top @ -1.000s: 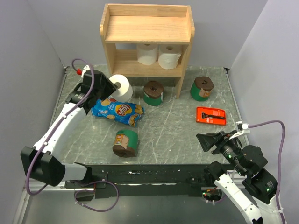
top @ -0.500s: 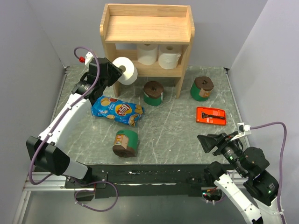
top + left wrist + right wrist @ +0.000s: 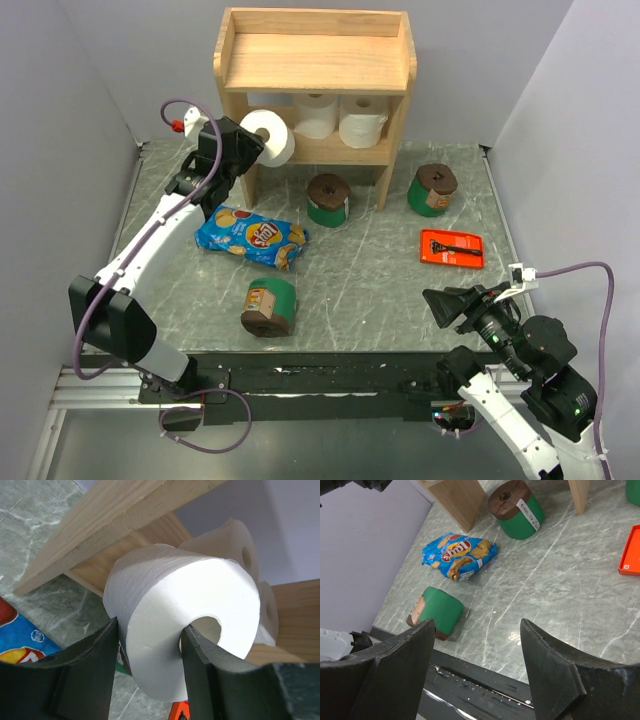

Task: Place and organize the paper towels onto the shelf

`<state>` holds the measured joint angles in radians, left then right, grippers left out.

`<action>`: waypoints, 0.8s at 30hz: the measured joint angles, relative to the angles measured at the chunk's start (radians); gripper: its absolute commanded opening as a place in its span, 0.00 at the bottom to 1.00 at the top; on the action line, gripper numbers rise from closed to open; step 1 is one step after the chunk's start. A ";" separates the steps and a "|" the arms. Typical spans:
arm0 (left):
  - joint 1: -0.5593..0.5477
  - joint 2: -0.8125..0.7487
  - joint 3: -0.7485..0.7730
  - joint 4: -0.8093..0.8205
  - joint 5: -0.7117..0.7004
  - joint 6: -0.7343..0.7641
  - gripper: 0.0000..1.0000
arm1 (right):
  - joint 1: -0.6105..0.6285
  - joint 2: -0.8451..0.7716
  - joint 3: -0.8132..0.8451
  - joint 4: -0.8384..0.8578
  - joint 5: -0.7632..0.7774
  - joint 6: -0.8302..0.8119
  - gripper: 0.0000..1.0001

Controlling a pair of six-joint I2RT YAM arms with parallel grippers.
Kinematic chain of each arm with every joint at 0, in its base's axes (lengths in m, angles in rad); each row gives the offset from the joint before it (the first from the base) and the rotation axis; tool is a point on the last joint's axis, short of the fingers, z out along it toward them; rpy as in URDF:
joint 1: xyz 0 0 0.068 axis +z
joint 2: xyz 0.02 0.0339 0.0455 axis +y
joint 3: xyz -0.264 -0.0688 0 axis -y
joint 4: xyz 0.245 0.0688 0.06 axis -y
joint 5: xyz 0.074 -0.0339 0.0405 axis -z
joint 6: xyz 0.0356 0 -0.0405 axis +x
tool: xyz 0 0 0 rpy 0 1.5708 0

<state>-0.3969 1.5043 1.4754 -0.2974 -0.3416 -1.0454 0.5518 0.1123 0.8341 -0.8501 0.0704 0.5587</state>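
Pinching the side of a white roll (image 3: pixel 170 625), the left gripper (image 3: pixel 145 665) was shut part way on it, with one finger in the hollow middle and one finger outside. The roll hung in the air at the left front of the shelf (image 3: pixel 315 62), just by the lower board. I think it was very light and soft, so a hard squeeze would squash it. The hole in the middle looked like the best place to hold. The right gripper (image 3: pixel 476 630) hung wide open with nothing in it, high by the near right edge. Two other white rolls (image 3: pixel 317 113) (image 3: pixel 361 120) stood on the lower board. Three green rolls (image 3: pixel 328 198) (image 3: pixel 432 188) (image 3: pixel 268 305) sat on the table (image 3: pixel 380 285), near a blue chip bag (image 3: pixel 250 235) and an orange razor pack (image 3: pixel 452 248). The table was grey, flat and smooth like stone, so a round roll could roll away. Plain pale walls (image 3: pixel 60 120) stood close around it.
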 measured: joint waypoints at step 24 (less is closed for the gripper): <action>-0.004 0.079 0.000 0.140 -0.078 -0.014 0.72 | 0.000 -0.001 0.013 -0.004 0.001 -0.004 0.76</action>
<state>-0.4007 1.5837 1.4754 -0.1570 -0.4198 -1.0592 0.5518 0.1116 0.8474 -0.8539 0.0715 0.5549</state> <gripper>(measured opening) 0.670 0.760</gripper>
